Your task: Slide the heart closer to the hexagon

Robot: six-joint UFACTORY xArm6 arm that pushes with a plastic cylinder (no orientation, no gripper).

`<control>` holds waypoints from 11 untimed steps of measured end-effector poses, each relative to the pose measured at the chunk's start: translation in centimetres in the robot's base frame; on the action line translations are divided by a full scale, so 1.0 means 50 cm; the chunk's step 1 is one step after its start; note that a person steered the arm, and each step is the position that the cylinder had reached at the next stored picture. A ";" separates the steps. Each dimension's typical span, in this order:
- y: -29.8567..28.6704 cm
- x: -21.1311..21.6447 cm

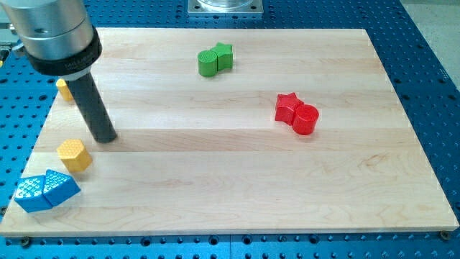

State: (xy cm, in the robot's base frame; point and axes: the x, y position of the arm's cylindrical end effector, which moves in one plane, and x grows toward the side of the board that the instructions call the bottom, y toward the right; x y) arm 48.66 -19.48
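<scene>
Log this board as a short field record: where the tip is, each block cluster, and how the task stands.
tip: my tip on the wooden board, view's left
yellow hexagon block: just below-left of the tip, apart from it
second yellow block: mostly hidden behind the rod, shape unclear
blue blocks: two touching, bottom-left corner, shapes unclear
green blocks: star and cylinder touching, top centre
red blocks: star and cylinder touching, right of centre
task state: heart not identifiable
</scene>
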 end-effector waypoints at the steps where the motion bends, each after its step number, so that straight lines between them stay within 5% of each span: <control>1: -0.013 0.074; 2: -0.027 0.094; 4: 0.071 -0.244; 5: -0.004 -0.344; 6: -0.090 -0.320; 7: -0.114 -0.196; 9: -0.172 -0.247; 10: -0.219 -0.192; 11: -0.135 0.001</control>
